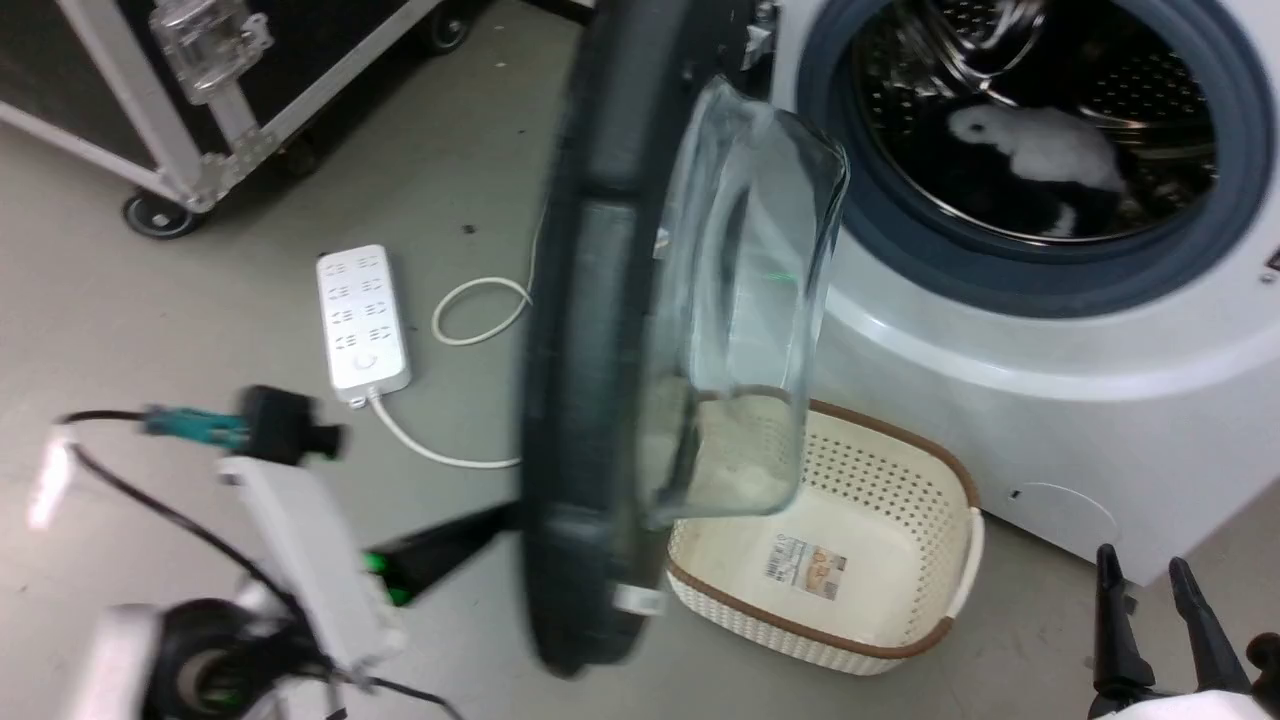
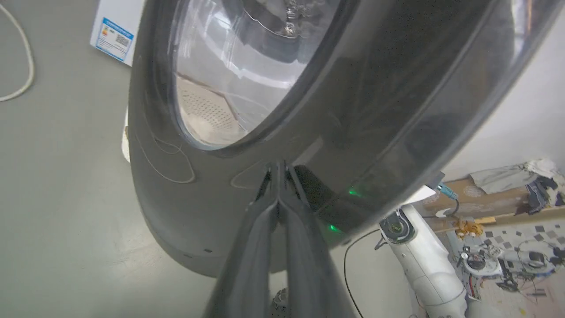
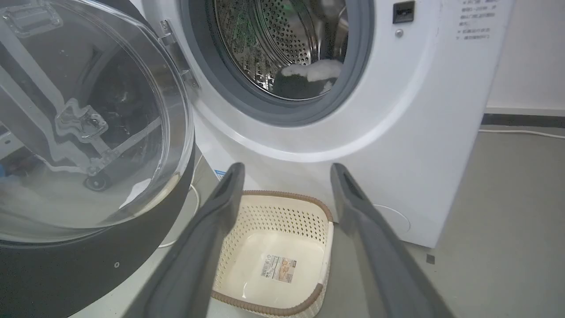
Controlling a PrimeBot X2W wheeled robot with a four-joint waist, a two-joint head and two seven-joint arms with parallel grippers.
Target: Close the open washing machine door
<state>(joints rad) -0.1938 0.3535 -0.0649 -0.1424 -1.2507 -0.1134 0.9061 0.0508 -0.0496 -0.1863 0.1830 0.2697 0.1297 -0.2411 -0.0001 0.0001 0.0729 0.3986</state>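
Pressing on the black rim of the washing machine door (image 2: 397, 110), the left gripper (image 2: 279, 168) had its fingers squeezed together, holding nothing. Door stood partway open, sticking out from the washer (image 1: 1050, 350), just beside a cream basket (image 1: 900, 560). Right gripper (image 3: 287, 172) hung spread wide, empty, to the right of that basket.
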